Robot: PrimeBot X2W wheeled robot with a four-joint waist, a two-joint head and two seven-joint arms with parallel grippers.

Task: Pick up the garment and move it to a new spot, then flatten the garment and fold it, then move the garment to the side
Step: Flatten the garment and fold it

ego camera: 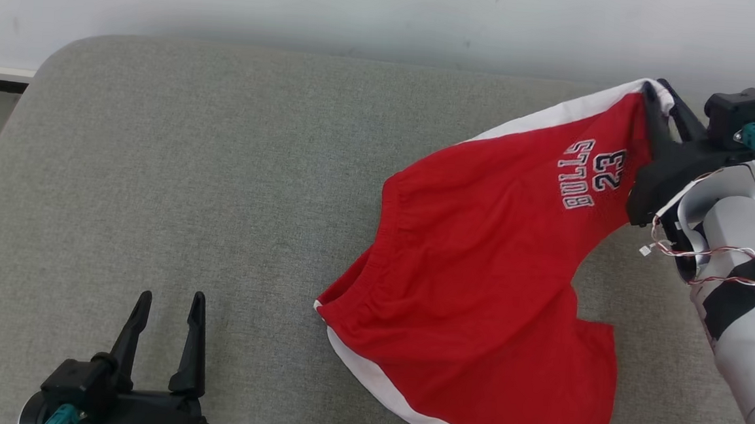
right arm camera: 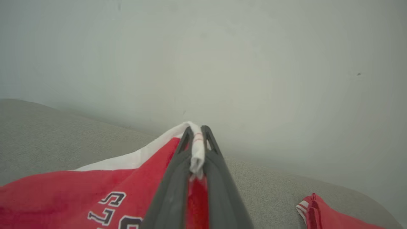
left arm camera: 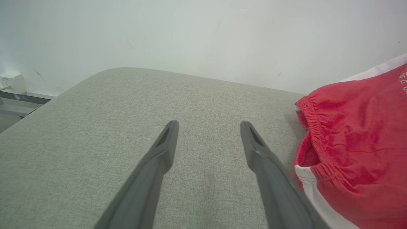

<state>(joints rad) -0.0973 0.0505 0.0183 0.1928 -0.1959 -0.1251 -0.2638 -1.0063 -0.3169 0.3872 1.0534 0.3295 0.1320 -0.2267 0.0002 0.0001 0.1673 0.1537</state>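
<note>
The right claw [ego camera: 657, 88] is clamped on a white-trimmed corner of the red shorts [ego camera: 480, 244], holding it above the grey cushion [ego camera: 190, 161] where the rest lies. The left claw [ego camera: 171, 298] hovers with fingers apart, empty. The right wrist view adds another red striped cloth edge [right arm camera: 313, 208]. The left wrist view shows the elastic waistband [left arm camera: 313, 124].

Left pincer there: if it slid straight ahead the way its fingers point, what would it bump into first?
The open left pincer aims across bare grey cushion; it would likely graze the cushion's far part, else the white wall behind. The red shorts lie right of that line.
</note>
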